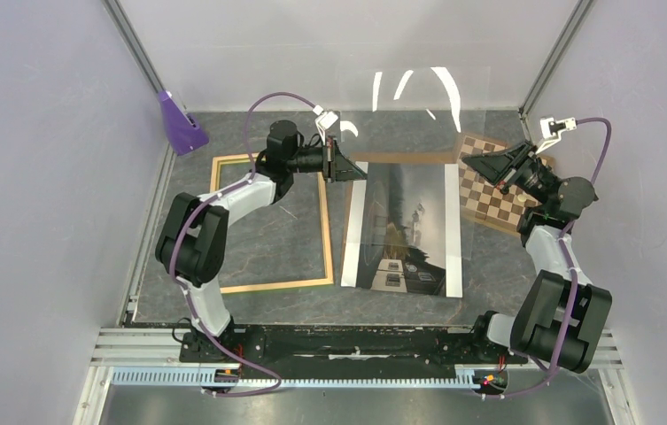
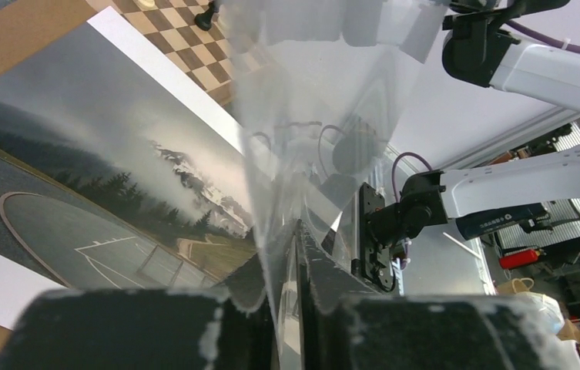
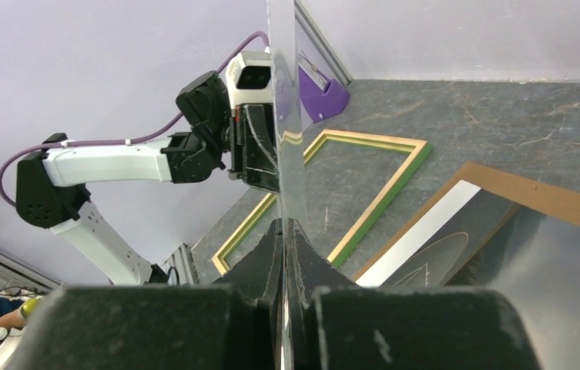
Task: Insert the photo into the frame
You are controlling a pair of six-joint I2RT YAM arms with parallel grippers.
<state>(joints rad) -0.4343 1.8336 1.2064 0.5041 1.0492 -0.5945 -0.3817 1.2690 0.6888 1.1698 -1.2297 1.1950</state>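
Observation:
The photo (image 1: 405, 230) lies face up in the middle of the table on a brown hardboard panel (image 1: 400, 158). It also shows in the left wrist view (image 2: 102, 177) and the right wrist view (image 3: 440, 239). The frame (image 1: 326, 230) lies flat to its left, pale wood up with a green edge (image 3: 383, 196), and nothing is inside it. My left gripper (image 1: 347, 164) and right gripper (image 1: 480, 164) are each shut on a side edge of a clear sheet (image 1: 418, 115). They hold it at a slant above the photo and past its far end. It is seen between the left jaws (image 2: 325, 116) and edge-on between the right jaws (image 3: 286, 116).
A brown-and-cream chessboard (image 1: 489, 190) lies at the far right beside the photo, under my right gripper. A purple block (image 1: 181, 122) stands at the far left corner. Walls close in the table on three sides.

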